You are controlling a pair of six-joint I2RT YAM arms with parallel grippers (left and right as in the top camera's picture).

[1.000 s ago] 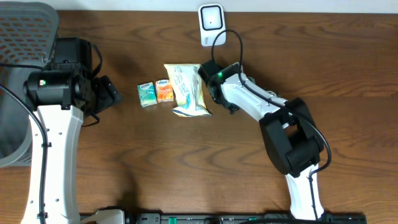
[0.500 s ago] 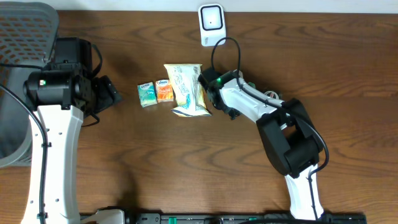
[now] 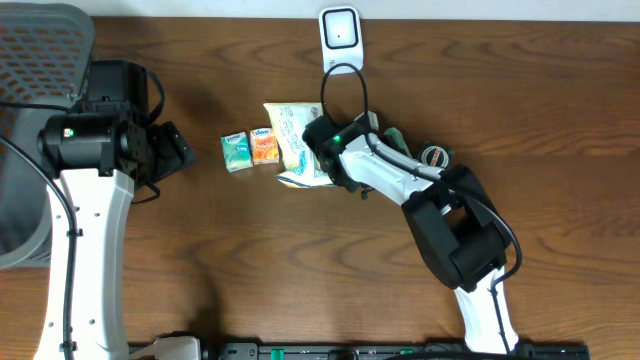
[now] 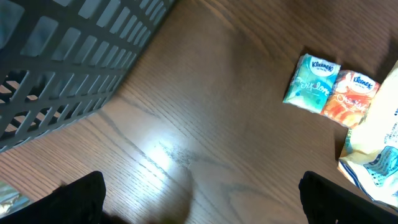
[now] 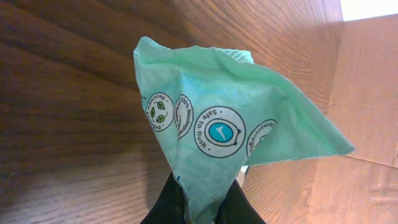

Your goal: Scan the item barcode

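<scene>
The right pincer (image 5: pixel 199 208) is squeezed almost fully shut on the narrow end of a green pouch (image 5: pixel 217 124). In the right wrist view both dark fingers (image 5: pixel 166 205) pinch the crumpled film. The rest of the pouch fans out toward 12 o'clock, with round printed badges on its face.

From above, the right arm reaches across the middle of the bench (image 3: pixel 200 260) toward 10 o'clock. Its tip lies over the 3 o'clock edge of a pale bag (image 3: pixel 290 140) with blue print. The green pouch shows beside the arm, apart from that bag, so the two are separate things.

A white scanner (image 3: pixel 340 35) stands at the 12 o'clock edge of the bench. It is at 12 o'clock from the arm's tip, near it but apart.

At 9 o'clock of the pale bag lies an orange tissue pack (image 3: pixel 264 147), just beside it. A teal tissue pack (image 3: pixel 235 152) lies against the orange one's 9 o'clock side.

The left pincer (image 4: pixel 205 202) gapes as wide as it goes and has hold of nothing. Its fingertips sit in the lower corners of the left wrist view, with bare wood between them. From above it is on the 9 o'clock side of the bench, pointing toward 3 o'clock, near the teal pack but not touching it. A grey slatted basket (image 3: pixel 40 60) fills the 10 o'clock corner.
</scene>
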